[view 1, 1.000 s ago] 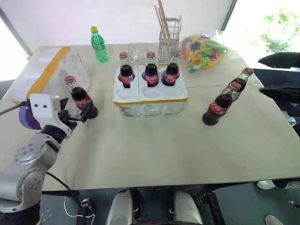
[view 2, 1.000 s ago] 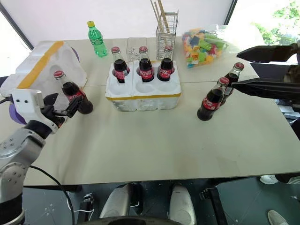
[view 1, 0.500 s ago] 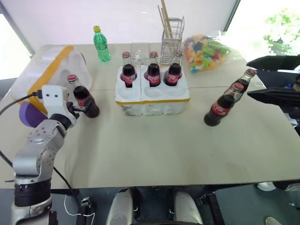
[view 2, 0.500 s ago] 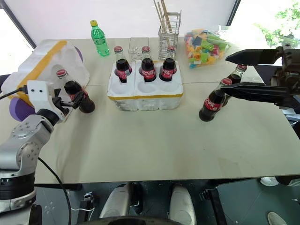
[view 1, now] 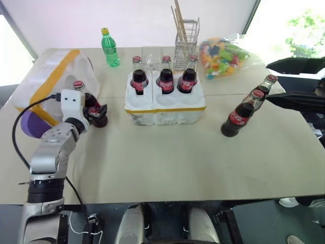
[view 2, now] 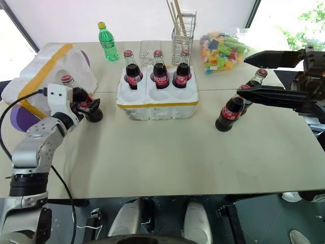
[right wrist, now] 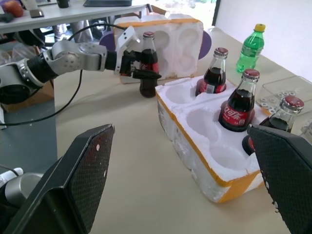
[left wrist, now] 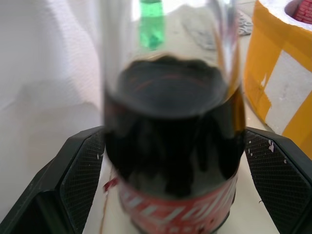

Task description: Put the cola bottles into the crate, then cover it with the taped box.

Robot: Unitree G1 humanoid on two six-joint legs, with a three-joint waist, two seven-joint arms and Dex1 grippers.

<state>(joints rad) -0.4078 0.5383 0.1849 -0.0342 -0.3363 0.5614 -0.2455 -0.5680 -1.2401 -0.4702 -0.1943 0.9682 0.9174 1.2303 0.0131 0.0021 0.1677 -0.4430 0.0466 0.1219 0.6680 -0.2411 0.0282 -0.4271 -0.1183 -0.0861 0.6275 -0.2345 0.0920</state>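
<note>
I have my left gripper (view 1: 98, 113) wide open around the cola bottle (view 1: 90, 105) to grab it for the crate (view 1: 165, 105), right gripper (view 2: 254, 73) open, empty.

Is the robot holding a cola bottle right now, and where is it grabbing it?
Not yet. The left gripper has its open fingers either side of a cola bottle's lower body, not squeezing. The right gripper is open and holds nothing.

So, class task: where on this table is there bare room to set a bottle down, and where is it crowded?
Free: the table in front of the crate, and between the crate and the two right-hand cola bottles. Crowded: the back edge, with the green bottle, wire holder and bag of blocks, and the left, by the taped box.
</note>
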